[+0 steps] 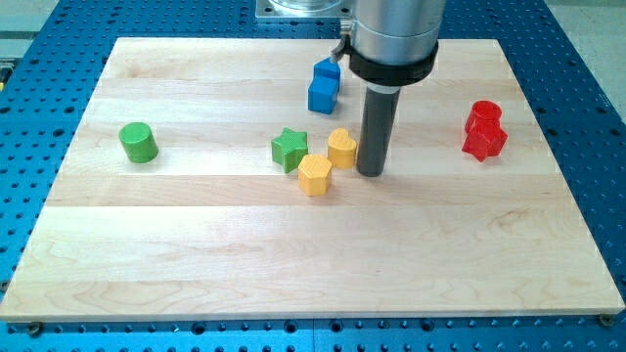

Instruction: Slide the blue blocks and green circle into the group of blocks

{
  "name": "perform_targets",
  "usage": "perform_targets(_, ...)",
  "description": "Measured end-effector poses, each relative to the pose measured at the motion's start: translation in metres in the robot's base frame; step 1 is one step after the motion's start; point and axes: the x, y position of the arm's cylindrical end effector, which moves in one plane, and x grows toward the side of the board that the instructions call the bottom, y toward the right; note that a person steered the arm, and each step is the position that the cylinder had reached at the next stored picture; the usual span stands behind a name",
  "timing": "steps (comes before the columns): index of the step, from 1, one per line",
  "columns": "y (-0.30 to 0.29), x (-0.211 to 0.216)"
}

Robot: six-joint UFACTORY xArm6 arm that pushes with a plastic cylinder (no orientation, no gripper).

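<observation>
My tip (371, 172) rests on the board just right of the yellow heart block (341, 147), close to or touching it. A yellow hexagon block (314, 174) sits below-left of the heart, and a green star block (290, 149) lies to their left; these three form a loose group in the middle. Two blue blocks (324, 86) sit together above the group, near the view's top, just left of the arm. The green circle block (139, 143) stands alone at the view's left.
Two red blocks (484, 130) sit together at the view's right. The wooden board (196, 254) lies on a blue perforated table (29, 196). The arm's wide grey body (394, 34) hangs over the top centre.
</observation>
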Motion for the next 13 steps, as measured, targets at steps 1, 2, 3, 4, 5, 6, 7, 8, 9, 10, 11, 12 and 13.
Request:
perform_targets(1, 0.010, 0.000)
perform_targets(2, 0.017, -0.033)
perform_targets(3, 0.001, -0.108)
perform_targets(4, 0.026, -0.195)
perform_targets(5, -0.022, -0.216)
perform_targets(6, -0.044, -0.153)
perform_targets(7, -0.015, -0.090)
perform_targets(8, -0.015, -0.115)
perform_targets(9, -0.010, -0.169)
perform_targets(10, -0.045, -0.157)
perform_targets(11, -0.053, -0.108)
perform_targets(12, -0.068, -0.124)
perform_targets(13, -0.076, -0.102)
